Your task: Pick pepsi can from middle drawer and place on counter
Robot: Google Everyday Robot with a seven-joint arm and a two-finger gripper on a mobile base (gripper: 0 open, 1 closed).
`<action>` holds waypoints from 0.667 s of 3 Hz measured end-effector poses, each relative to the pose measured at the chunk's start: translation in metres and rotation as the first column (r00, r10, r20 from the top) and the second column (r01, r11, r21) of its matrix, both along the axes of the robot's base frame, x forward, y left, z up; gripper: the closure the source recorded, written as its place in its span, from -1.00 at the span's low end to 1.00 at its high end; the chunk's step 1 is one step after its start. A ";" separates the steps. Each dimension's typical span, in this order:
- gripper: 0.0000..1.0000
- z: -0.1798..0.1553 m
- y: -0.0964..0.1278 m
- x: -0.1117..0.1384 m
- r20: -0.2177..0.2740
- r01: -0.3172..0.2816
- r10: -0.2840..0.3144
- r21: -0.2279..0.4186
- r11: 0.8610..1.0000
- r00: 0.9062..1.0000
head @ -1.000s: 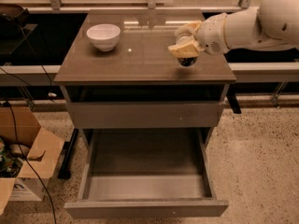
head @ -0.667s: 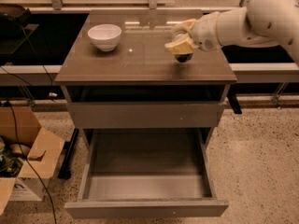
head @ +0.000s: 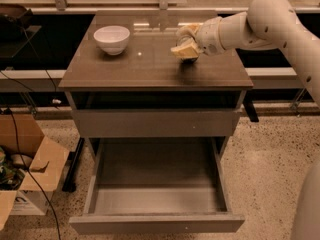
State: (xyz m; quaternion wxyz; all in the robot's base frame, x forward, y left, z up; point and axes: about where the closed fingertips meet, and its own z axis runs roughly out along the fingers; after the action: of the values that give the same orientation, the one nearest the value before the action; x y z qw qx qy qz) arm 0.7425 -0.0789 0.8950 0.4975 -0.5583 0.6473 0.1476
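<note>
Since a second ago the gripper point(head: 184, 50) has slid a little sideways along the counter point(head: 150, 66), toward the white bowl point(head: 112, 38), and the pepsi can point(head: 192, 59) has travelled with it. Now the gripper hangs low over the front part of this glossy brown-grey slab, at the end of a smooth, rounded white arm point(head: 270, 24). Its tan, blocky fingers point(head: 180, 52) are opening on both sides of the can, so the can is being let go. Only a small dark part of the can shows just under the pads, very near to the counter surface; whether it already touches the slab I cannot tell. The bowl, round and matte white, stands on the same slab, well apart from the gripper. Straight below the gripper, under the counter edge, there is a plain flat drawer front point(head: 155, 122) with no handle. Lower still, and nearer to me than the gripper, the middle drawer point(head: 155, 223) is pulled far out, a long grey-brown tray with low walls. Speckled stone floor point(head: 270, 159) lies around the cabinet.
</note>
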 end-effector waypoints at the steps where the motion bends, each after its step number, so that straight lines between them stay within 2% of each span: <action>1: 0.19 0.002 0.001 0.000 0.000 0.000 0.000 0.000 1.000 1.000; 2: -0.28 -0.003 0.006 0.009 -0.007 0.000 0.000 0.002 1.000 1.000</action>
State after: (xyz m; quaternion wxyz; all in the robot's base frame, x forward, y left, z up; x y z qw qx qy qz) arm 0.7517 -0.0727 0.8921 0.4957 -0.5572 0.6490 0.1503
